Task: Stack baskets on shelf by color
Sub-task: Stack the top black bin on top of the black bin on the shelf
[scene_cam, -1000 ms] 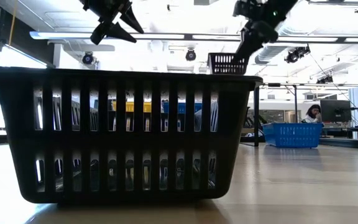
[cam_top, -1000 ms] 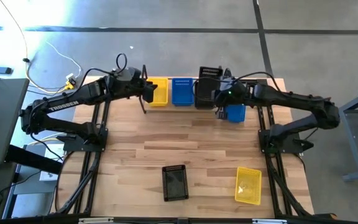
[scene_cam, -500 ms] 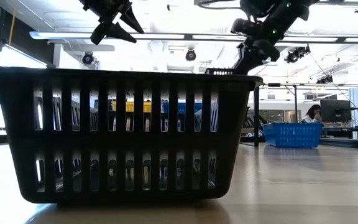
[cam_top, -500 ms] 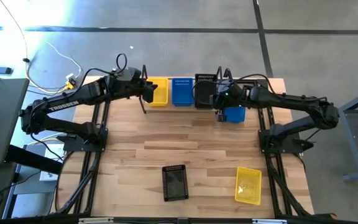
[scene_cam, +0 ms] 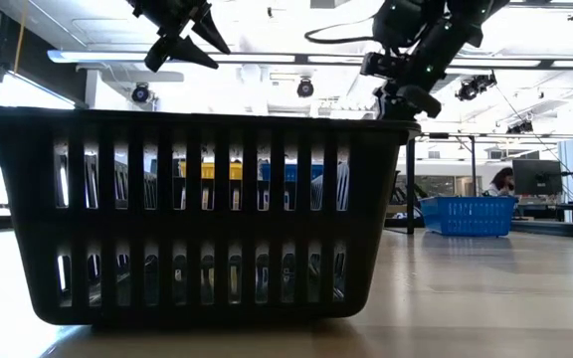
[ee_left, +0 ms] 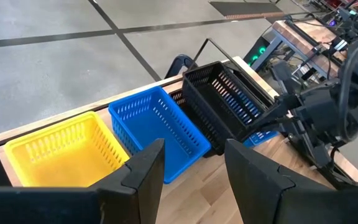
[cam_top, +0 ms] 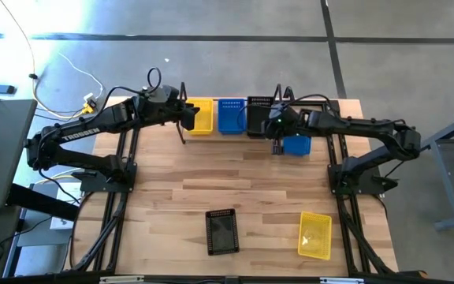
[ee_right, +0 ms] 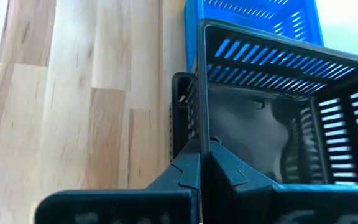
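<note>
On the shelf [cam_top: 184, 136] at the table's far edge a yellow basket [cam_top: 201, 116] and a blue basket [cam_top: 231, 115] stand side by side. My right gripper [cam_top: 276, 130] is shut on a black basket [cam_top: 260, 114] at the shelf's right end. That basket sits tilted over another black rim [ee_right: 179, 112]. A second blue basket [cam_top: 297, 145] lies on the table just right of it. My left gripper [ee_left: 194, 174] is open and hovers beside the yellow basket [ee_left: 61, 152], touching nothing. My right gripper pinches the rim of the black basket's near wall [ee_right: 201, 134], near its right-hand corner, with one finger inside and one outside. The fingers come slanting down from the table's right. The basket is tilted, its lower part resting in the black basket beneath.
A black basket [cam_top: 221, 231] and a yellow basket [cam_top: 315, 234] lie near the table's near edge; the black one [scene_cam: 197, 214] fills the low view. Bare wood lies between them and the shelf. A person sits far back in the room [scene_cam: 502, 181].
My right gripper has moved down, still shut. The black basket, held above the shelf's right end a second ago, has come down onto the black basket there and has dropped out of sight in the low view.
</note>
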`<state>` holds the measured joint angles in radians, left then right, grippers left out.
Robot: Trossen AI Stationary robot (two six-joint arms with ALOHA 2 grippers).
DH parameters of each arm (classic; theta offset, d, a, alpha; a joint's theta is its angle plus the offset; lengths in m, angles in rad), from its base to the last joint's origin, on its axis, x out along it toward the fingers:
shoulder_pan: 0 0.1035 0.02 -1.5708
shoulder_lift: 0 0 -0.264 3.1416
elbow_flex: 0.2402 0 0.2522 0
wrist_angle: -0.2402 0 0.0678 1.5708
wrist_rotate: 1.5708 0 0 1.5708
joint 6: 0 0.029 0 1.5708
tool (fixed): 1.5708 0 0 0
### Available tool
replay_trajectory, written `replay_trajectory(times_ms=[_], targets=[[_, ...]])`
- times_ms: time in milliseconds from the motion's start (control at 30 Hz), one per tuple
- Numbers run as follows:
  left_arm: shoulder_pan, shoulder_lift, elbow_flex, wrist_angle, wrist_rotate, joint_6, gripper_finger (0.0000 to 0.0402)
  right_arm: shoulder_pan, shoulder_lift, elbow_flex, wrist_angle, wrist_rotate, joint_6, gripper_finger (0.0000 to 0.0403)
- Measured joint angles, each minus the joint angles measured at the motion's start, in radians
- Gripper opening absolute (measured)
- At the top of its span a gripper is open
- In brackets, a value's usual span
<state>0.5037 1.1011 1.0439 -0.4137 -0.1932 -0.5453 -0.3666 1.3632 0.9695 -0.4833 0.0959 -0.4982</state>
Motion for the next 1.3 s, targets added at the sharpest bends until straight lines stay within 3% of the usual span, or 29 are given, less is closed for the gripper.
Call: replay_trajectory(times_ms=[167,800,1133,1300], targets=[[0.0,0.0,0.0,0.0,0.001,0.005,0.0156,-0.035,0.02,0.001,0.001,-0.052,-0.007,0.0],[0.0,0.0,0.0,0.0,0.008,0.026,0.0156,-0.039,0.057,0.001,0.016,-0.017,-0.056,0.0002],[0.0,0.0,0.0,0.0,0.009,0.026,0.0156,-0.031,0.057,0.012,0.013,0.018,0.0,0.0079],[0.0,0.0,0.0,0.0,0.009,0.026,0.0156,-0.012,0.054,0.067,-0.055,0.017,0.006,0.0097]])
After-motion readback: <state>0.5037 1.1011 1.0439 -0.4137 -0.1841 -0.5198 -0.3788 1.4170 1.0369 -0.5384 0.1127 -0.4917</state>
